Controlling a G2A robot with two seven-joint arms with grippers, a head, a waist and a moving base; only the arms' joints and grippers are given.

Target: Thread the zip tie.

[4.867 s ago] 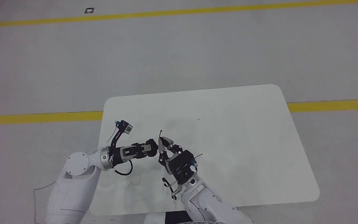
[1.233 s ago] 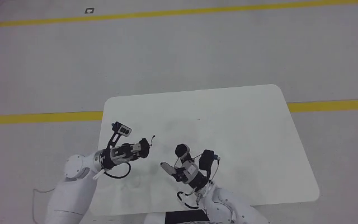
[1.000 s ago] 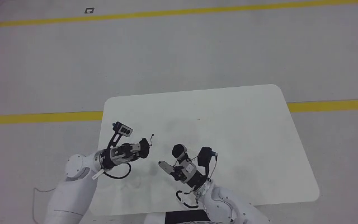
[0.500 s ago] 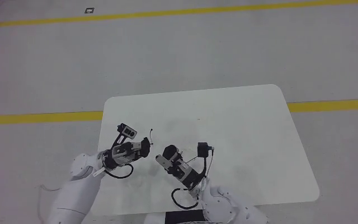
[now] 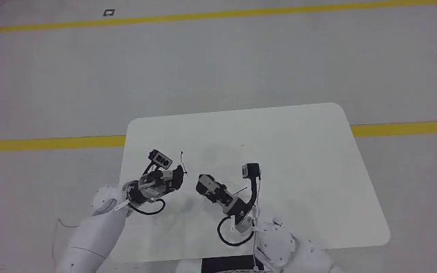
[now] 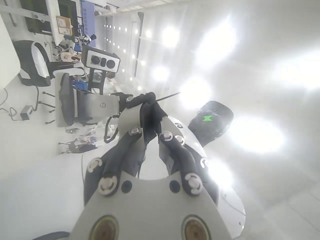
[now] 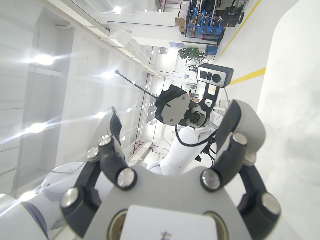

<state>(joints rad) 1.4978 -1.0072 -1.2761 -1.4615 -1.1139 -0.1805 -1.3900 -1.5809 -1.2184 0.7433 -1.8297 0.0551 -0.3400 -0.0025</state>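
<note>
Tie (image 7: pixel 135 83) is sitting pinched in the left claw (image 5: pixel 175 179), lower left of centre in the top view, over the near-left part of the table (image 5: pixel 307 136). Its head end is poking free toward the top of the frame.

And the right claw (image 7: pixel 173 113) is hanging just to the right of its partner, spread wide and gripping nothing, facing it across a small gap.

By my reading, the step in hand is taking that free head end. The smart play is coming in slowly along the tie's line and closing near the head rather than mid-length, since a strip this thin is going to flex away from a sloppy pinch. The left claw needs to be holding firm throughout, so the tail can be curled round and fed squarely into the head's slot.

As for the setting, the table is showing plain white with rounded corners, sitting on a pale floor (image 5: pixel 273 61) crossed by yellow lines (image 5: pixel 205 14). Bright ceiling lights (image 6: pixel 255 136) are glaring into the wrist views, and shelves (image 7: pixel 205 29) with blue bins and a plant (image 7: pixel 191 52) are standing far off in the room.
</note>
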